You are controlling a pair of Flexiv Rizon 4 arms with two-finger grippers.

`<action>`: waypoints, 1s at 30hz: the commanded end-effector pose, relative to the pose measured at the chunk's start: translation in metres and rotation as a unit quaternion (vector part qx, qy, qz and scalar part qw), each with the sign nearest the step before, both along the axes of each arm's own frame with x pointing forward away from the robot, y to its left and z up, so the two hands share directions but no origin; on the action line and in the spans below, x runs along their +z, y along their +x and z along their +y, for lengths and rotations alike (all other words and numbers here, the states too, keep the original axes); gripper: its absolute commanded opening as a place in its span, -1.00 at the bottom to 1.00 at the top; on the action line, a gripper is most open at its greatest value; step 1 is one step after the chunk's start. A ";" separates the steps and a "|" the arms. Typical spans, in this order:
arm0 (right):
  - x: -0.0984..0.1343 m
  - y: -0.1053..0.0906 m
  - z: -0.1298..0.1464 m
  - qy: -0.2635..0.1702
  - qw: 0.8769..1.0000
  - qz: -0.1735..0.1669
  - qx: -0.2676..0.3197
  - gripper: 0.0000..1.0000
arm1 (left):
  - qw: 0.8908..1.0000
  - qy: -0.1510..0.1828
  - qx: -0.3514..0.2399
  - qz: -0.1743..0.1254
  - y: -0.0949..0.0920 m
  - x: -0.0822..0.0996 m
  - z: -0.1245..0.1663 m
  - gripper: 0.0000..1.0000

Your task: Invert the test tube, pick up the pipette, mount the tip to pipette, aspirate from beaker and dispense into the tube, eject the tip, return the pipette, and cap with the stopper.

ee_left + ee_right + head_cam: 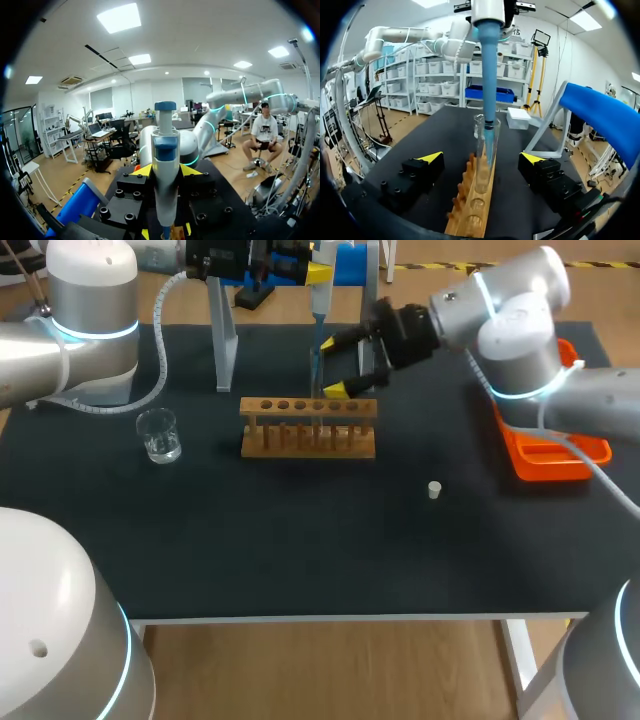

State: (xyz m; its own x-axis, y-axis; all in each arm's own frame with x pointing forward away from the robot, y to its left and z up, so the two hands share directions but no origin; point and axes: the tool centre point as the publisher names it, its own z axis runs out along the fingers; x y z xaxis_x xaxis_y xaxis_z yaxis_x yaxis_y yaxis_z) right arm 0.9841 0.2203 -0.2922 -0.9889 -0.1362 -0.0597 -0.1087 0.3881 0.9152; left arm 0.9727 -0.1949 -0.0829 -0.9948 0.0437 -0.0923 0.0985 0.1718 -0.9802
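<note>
Right wrist view: my right fingers (431,157) stand wide apart, with the test tube (482,145) upright in the wooden rack (470,210) between them, touching neither. My left fingers (144,171) are clamped on the pipette (165,150), whose tip is inside the tube, toward the worktop's (300,540) far edge.

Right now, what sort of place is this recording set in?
Probably a robotics lab bench set up for liquid handling: a black table holds a wooden rack and a glass beaker, and a pipette points down into a tube in the rack.
</note>
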 end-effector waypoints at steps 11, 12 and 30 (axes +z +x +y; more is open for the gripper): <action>-0.007 0.006 0.022 -0.009 1.000 0.016 -0.004 1.00 | 1.000 0.001 -0.001 0.000 0.001 0.001 0.001 -1.00; -0.008 0.006 0.022 -0.010 1.000 0.018 -0.005 1.00 | 1.000 0.001 -0.001 0.000 0.001 0.001 0.001 -1.00; -0.010 0.002 0.025 -0.037 0.999 0.000 -0.022 1.00 | 1.000 0.001 -0.001 0.000 0.001 0.001 0.001 -1.00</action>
State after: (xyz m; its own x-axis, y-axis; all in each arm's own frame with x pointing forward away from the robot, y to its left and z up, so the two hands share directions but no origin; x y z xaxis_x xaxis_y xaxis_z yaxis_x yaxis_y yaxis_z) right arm 0.9897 0.2463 -0.3044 -0.9939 -0.0997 -0.0480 -0.0884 0.4543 0.8865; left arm 0.9727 -0.1949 -0.0829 -0.9948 0.0437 -0.0923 0.0985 0.1718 -0.9802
